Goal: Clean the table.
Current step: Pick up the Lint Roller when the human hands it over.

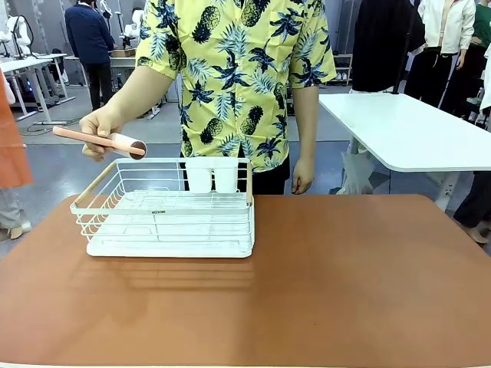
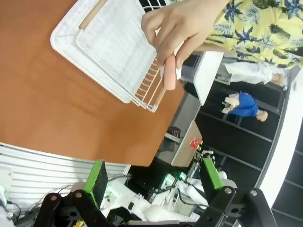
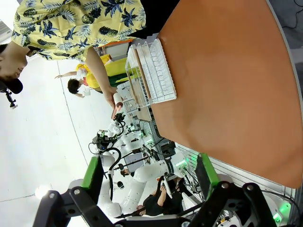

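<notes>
Two grippers logged, both empty. Left gripper [image 2: 154,168]: green pads spread wide, nothing between them. Right gripper [image 3: 149,163]: likewise wide apart, holding nothing. Both appear to sit back on the robot's side of the table [image 1: 345,291], well apart from anything on it.

On the reddish-brown top we see a white wire dish rack [image 1: 169,211] on its white tray [image 1: 169,249], with two white cups [image 1: 212,175] at its far side. It stands on the robot's left half, toward the far edge. Its long axis runs left to right, parallel to the near edge.

The person's hand [image 1: 98,126] holds a pink-handled tool [image 1: 103,142] in the air just above the rack's far left corner, not touching it. We take it for a lint roller, though the head is too small to be sure. The handle lies near level, head toward the rack, free end pointing to the robot's left.

Judgement: tool and rack both lie left of centre, so the left arm is the nearer one. In its wrist view the hand and tool lie ahead of the fingers, well apart. A handover would call for a forward reach across the table, jaws closing across the handle, not along it.
</notes>
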Controlling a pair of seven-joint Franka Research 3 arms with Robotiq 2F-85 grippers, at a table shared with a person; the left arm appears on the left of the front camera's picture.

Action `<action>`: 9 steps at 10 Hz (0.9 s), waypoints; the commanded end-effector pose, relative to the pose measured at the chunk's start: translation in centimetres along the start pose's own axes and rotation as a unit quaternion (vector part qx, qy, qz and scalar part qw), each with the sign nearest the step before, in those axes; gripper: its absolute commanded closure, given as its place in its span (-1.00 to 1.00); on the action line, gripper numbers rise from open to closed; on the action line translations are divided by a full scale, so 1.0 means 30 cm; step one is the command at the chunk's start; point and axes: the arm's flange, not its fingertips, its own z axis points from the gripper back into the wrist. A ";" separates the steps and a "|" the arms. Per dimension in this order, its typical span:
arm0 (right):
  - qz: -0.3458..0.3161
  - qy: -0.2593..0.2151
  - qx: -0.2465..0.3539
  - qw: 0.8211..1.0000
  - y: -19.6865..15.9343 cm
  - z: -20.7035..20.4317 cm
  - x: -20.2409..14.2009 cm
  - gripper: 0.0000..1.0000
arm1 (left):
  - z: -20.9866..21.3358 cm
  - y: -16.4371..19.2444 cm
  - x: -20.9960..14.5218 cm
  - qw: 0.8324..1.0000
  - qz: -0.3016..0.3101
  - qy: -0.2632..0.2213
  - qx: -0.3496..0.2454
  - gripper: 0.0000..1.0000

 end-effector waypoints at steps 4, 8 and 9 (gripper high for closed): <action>0.003 -0.001 -0.001 1.000 0.009 0.001 -0.003 -1.00 | -0.184 0.010 -0.057 0.999 0.012 -0.043 -0.023 -1.00; 0.003 -0.001 -0.001 1.000 0.009 0.001 -0.003 -1.00 | -0.294 -0.005 -0.017 0.999 0.001 -0.035 -0.011 -1.00; 0.003 -0.001 -0.001 1.000 0.009 0.001 -0.003 -1.00 | -0.319 -0.002 -0.009 0.999 0.003 -0.038 -0.011 -1.00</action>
